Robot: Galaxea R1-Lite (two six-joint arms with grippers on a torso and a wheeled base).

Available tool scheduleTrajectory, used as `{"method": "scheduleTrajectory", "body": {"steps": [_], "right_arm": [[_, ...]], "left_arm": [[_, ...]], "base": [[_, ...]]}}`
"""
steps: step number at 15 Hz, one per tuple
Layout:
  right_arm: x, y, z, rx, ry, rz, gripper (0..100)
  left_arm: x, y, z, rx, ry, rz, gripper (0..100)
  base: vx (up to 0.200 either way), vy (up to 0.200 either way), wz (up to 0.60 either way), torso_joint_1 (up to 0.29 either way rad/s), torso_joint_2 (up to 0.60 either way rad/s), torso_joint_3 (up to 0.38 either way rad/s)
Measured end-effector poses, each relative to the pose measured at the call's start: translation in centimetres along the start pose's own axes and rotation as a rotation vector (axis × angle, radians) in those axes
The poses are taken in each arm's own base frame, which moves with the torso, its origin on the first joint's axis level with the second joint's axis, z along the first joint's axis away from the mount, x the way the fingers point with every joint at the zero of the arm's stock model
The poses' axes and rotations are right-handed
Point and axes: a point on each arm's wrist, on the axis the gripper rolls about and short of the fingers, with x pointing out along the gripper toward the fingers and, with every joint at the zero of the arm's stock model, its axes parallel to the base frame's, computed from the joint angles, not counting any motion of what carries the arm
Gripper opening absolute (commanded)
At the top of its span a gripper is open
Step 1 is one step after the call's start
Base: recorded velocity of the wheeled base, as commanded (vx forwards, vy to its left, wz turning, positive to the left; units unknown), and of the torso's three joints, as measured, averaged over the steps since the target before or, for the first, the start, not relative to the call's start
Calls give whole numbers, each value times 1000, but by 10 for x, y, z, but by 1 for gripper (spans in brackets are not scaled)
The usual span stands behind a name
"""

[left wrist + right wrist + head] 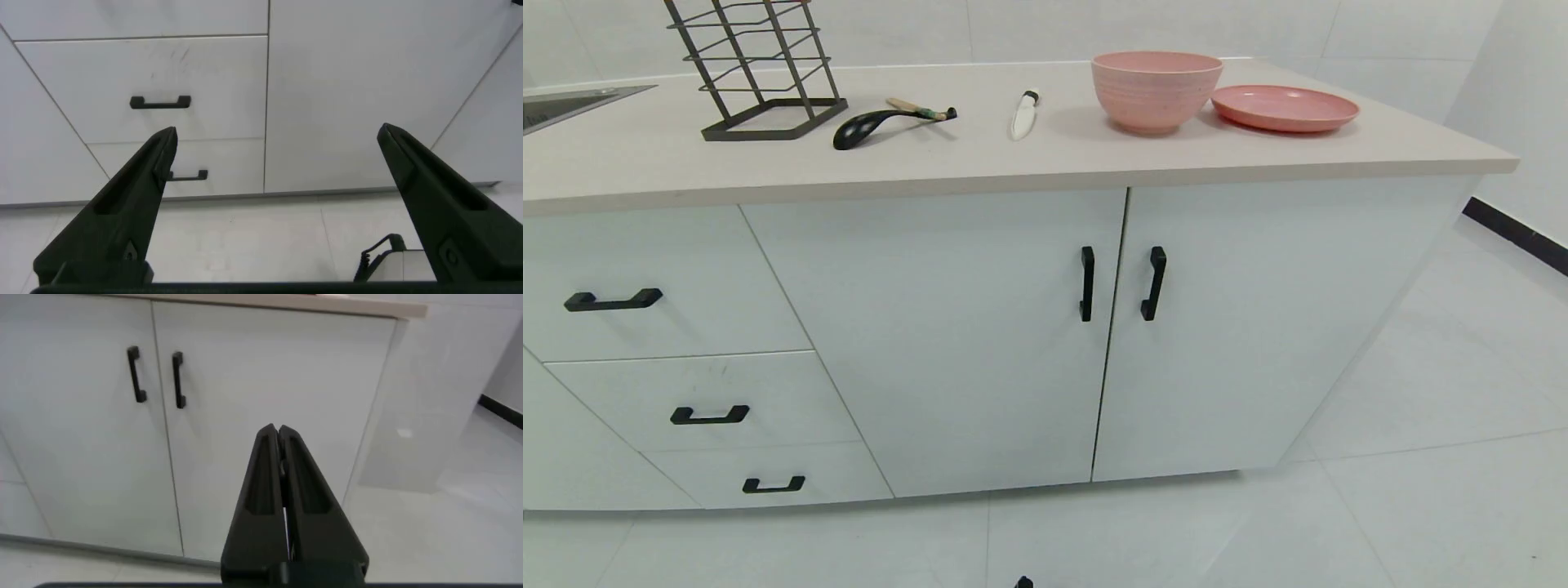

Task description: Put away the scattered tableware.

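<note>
Left wrist view shows the left gripper [278,131] low before the cabinet, its jaws spread wide with nothing between them, facing the drawers [155,73] with their black handles. In the right wrist view the right gripper [278,431] has its jaws pressed together on nothing, pointing at the double doors [245,416] of the cabinet. Above, in the head view, the scattered tableware lies on the pale countertop [1013,167]. A black spoon [870,126] lies just beside the base of the wire rack [760,73], with a small wooden-handled utensil [919,109] lying against its handle. To the right lies a white knife [1023,114], apart from both. Further right stands the pink bowl [1156,90], upright, and the pink plate [1284,108] lies just beside it. At the far left corner is the sink [564,104].
</note>
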Motion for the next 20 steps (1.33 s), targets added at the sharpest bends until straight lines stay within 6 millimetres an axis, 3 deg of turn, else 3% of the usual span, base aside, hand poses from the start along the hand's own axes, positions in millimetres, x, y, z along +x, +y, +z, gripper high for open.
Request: {"method": "scheduleTrajectory", "body": {"steps": [4,7,11,12,16,20], "right_arm": [[32,-8,31,32,72,136,0],[70,-9,36,60,135,235,0],[136,-4,29,63,146,313,0],[153,-3,22,59,154,331,100],[205,6,-14,54,229,428,100],[235,15,-42,64,306,501,100]], "left_arm": [[0,0,0,1,0,0,100],[0,0,0,1,0,0,100],[0,0,0,-2,1,0,100],[0,0,0,-3,2,1,100],[0,0,0,0,1,-3,100],[0,-1,5,49,-48,-46,100]], "base": [[0,0,0,0,0,0],[0,0,0,0,0,0],[0,0,0,0,0,0],[0,0,0,0,0,0],[0,0,0,0,0,0],[0,0,0,0,0,0]]}}
